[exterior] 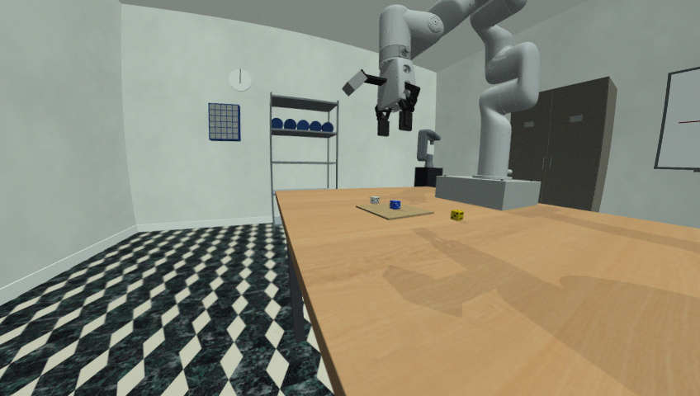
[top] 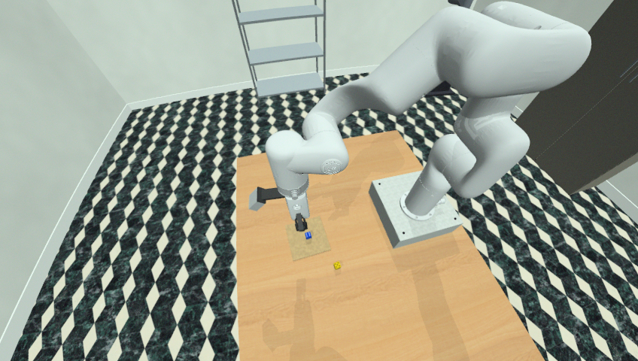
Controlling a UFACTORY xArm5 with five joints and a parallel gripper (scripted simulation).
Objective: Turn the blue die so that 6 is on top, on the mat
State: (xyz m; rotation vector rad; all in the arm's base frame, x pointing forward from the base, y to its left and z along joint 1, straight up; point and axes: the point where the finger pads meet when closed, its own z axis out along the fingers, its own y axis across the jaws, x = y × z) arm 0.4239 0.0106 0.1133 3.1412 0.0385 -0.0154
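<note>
The blue die lies flat on the tan mat, near the mat's middle; it also shows in the exterior view on the mat. Its top face is too small to read. My gripper hangs high above the mat, open and empty, fingers pointing down; from above it shows as dark fingers just beyond the blue die. A white die lies at the mat's far edge; the arm hides it in the top view. A yellow die lies on the bare table beside the mat.
The arm's grey base block stands on the table right of the mat. A metal shelf stands by the wall beyond the table's far end. The table's left edge runs close to the mat.
</note>
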